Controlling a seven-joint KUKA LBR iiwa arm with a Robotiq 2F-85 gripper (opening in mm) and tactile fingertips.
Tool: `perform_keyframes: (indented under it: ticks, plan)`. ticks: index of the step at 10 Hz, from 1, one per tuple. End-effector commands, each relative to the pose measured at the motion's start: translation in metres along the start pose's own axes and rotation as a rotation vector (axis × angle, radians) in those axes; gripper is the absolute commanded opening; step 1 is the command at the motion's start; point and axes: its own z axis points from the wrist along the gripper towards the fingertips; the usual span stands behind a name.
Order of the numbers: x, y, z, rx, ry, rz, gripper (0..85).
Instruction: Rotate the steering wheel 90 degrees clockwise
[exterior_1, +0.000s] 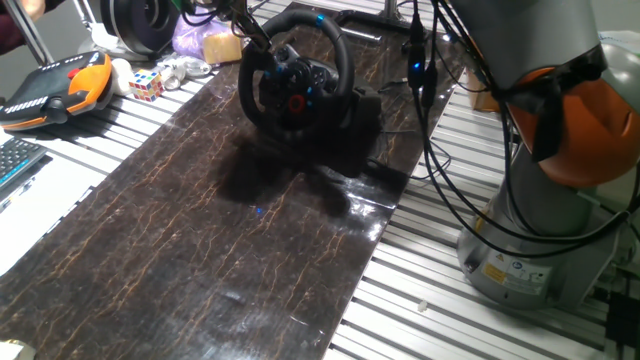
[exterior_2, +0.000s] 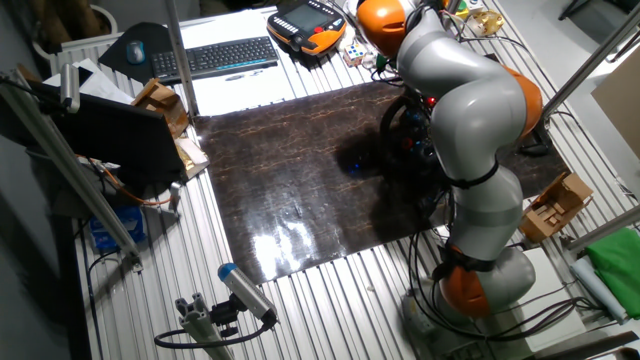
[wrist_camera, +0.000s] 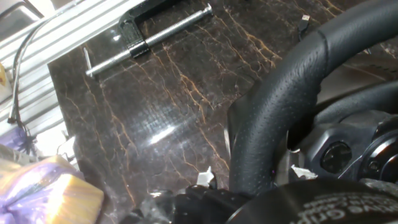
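Here, the counter (exterior_1: 150, 250) is a dark marbled slab laid over ribbed metal slats, glossy enough to throw glare near its front edge. My arm (exterior_2: 470, 110), grey with orange joints, reaches over the slab from its base at the right side in one fixed view. The steering wheel (exterior_1: 292, 75) sits at the far end of the slab on its bulky black base, rim upright and tilted back, hub showing a red round button and small blue lights. My hand (exterior_1: 258, 42) is at the upper left of the rim, right against it; the hand view shows at its right the stitched black rim (wrist_camera: 280, 112) passing close to the lens, with the hub buttons behind it. My fingers are about half open, but I cannot tell whether they have hold of the rim: the place where they would press on it is hidden in every view. Beyond the wheel, a black clamp (wrist_camera: 146, 34) with a long steel screw lies flat on the slab. Off the slab's left edge: an orange and black teach pendant (exterior_1: 55, 88), a keyboard (exterior_2: 215, 57), a Rubik's cube (exterior_1: 146, 84), a purple bag (exterior_1: 192, 38) and a yellow sponge (exterior_1: 223, 46).
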Motion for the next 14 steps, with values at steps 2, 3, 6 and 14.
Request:
perform_keyframes:
  ticks: [2, 3, 6, 14]
  plan:
    - [-0.001, 0.0, 0.0, 0.009, 0.0, -0.007, 61.3]
    - [-0.003, 0.0, 0.0, 0.007, -0.003, -0.007, 61.0]
    - [-0.004, 0.0, 0.001, -0.007, 0.0, 0.007, 60.7]
    - [-0.013, 0.0, 0.005, 0.015, -0.087, 0.112, 42.3]
